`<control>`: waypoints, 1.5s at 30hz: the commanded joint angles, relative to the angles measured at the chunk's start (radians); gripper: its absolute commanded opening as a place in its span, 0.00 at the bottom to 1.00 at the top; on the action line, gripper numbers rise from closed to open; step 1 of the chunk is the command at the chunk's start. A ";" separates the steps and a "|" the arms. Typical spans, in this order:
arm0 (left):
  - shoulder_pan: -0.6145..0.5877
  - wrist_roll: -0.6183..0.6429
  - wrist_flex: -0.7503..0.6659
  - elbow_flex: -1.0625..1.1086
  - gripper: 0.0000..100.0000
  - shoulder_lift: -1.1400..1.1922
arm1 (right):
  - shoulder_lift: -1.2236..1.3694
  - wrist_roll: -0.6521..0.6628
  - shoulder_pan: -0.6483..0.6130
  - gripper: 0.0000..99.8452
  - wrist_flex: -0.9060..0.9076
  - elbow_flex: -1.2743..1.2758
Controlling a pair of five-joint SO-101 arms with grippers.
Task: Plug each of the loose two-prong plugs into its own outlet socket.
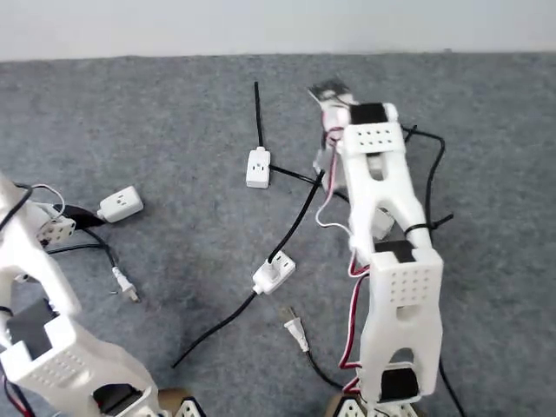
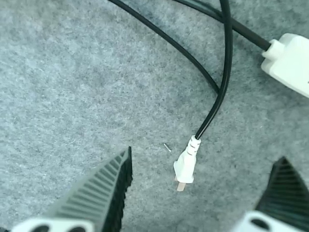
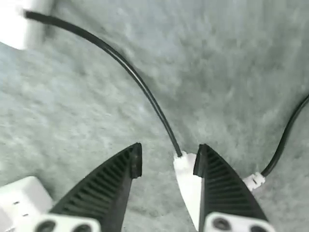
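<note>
Your left fingers are released and spread wide, grasping nothing. The white left plug lies on the grey worktop between them, toward the left edge and touching neither finger. Its black cord curves away past the white left socket nearby.

Your right fingers are parted too. The right socket sits between them, against one finger with a gap to the other, so nothing is clamped. Your right arm stretches over the right half of the worktop toward the far edge.

From above you can see the far socket lying beyond the worktop's middle. The mid socket sits on a black cord near the middle. The front plug lies loose near the front edge, close to the mid socket but not touching it.
</note>
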 commanded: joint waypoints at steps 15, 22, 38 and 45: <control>0.003 -0.005 0.018 -0.004 0.41 -0.009 | -0.025 0.012 -0.242 0.19 0.182 -0.106; 0.003 -0.005 0.015 -0.004 0.41 -0.009 | -0.053 -0.035 -0.403 0.19 0.111 -0.109; 0.003 -0.005 -0.003 0.035 0.41 -0.008 | 0.113 -0.043 -0.467 0.19 -0.251 -0.109; 0.003 -0.005 -0.002 0.045 0.41 -0.009 | 0.182 -0.041 -0.463 0.19 -0.300 -0.109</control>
